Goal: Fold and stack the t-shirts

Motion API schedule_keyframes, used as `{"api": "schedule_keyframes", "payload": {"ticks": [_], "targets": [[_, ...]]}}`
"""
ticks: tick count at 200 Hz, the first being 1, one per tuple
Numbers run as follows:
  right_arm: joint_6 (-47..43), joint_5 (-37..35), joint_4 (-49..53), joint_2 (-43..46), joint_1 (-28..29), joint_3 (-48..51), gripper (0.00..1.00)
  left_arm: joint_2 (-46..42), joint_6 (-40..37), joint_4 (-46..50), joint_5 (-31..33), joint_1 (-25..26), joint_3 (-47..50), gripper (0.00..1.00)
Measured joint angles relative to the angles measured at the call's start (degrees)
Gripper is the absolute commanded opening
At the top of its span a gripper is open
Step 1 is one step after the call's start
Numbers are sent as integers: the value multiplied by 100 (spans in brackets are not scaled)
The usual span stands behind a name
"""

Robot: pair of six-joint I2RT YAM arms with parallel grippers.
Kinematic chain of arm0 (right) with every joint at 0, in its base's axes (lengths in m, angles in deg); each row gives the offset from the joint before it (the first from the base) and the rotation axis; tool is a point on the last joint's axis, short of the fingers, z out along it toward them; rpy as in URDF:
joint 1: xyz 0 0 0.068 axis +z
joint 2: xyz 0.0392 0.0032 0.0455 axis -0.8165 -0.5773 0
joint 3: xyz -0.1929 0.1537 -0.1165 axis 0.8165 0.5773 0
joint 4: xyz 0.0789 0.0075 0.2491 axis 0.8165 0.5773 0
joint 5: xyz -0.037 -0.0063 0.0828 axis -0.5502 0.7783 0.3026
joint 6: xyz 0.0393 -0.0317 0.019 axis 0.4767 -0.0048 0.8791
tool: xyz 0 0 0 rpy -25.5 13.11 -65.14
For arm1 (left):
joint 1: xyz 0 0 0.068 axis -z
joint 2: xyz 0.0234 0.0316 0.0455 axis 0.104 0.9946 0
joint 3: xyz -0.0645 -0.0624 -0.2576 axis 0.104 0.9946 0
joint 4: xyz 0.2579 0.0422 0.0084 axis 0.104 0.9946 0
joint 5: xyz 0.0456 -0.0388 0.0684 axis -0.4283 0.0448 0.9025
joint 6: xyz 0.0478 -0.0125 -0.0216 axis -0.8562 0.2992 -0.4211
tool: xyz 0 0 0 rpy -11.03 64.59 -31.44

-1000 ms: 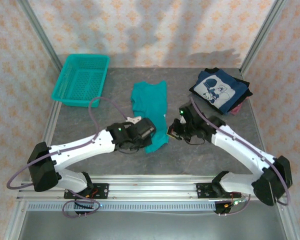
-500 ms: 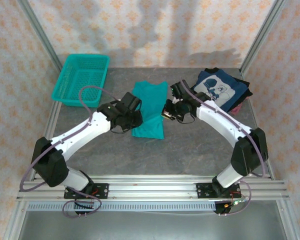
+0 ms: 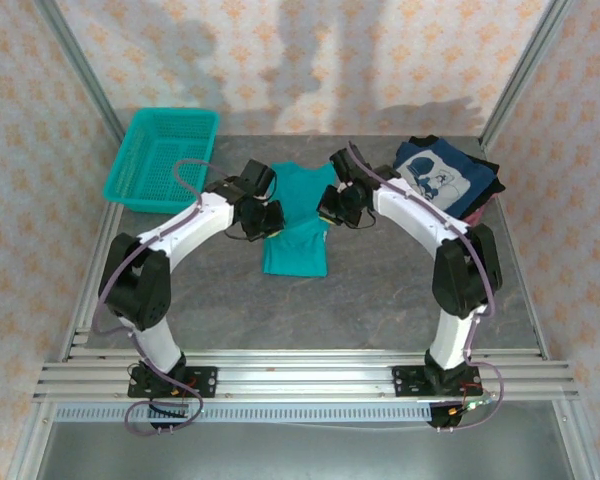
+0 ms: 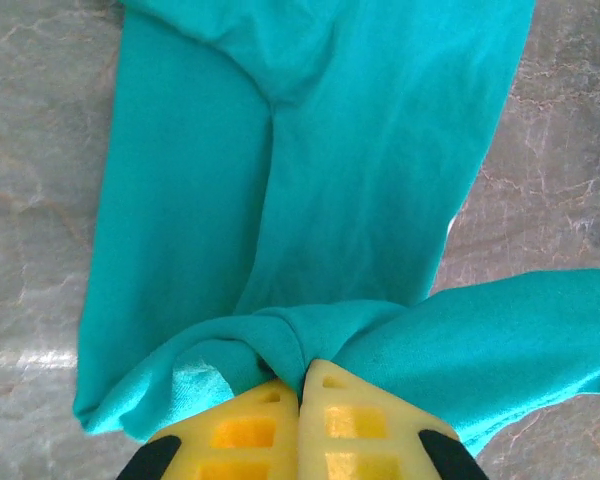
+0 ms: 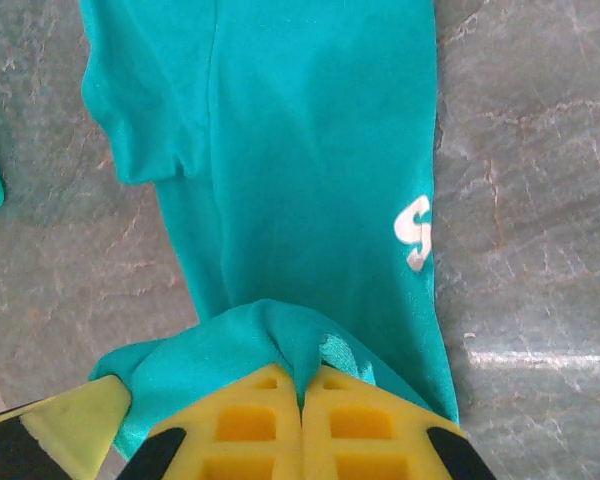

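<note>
The teal t-shirt point(image 3: 298, 225) lies lengthwise in the middle of the table, part folded, a white letter point(image 5: 415, 232) showing near one edge. My left gripper point(image 3: 261, 214) is shut on a pinch of its cloth at the left side point(image 4: 300, 362). My right gripper point(image 3: 332, 210) is shut on a pinch at the right side point(image 5: 302, 372). Both hold the upper part of the shirt a little above the table, over the layer below. The navy t-shirt point(image 3: 442, 180) with white cartoon print lies folded at the back right.
A teal mesh basket point(image 3: 163, 158) stands at the back left. Grey marbled tabletop point(image 3: 380, 290) lies bare in front of the shirt. Metal frame posts rise at the back corners, and pink cloth point(image 3: 470, 220) peeks from under the navy shirt.
Both grippers have carried the shirt's near end away from the bases toward the back, laying it over the rest. The shirt now lies shorter and straighter.
</note>
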Motion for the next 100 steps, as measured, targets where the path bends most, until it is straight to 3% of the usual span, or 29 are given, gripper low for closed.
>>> {"api": "schedule_keyframes", "payload": {"ticks": [75, 100], "targets": [[26, -92, 96, -1084, -190, -741, 0, 1397, -352, -98, -507, -382, -774, 0], [87, -70, 111, -1499, -280, -1001, 7, 1856, -455, -101, -621, -452, -1139, 3]]}}
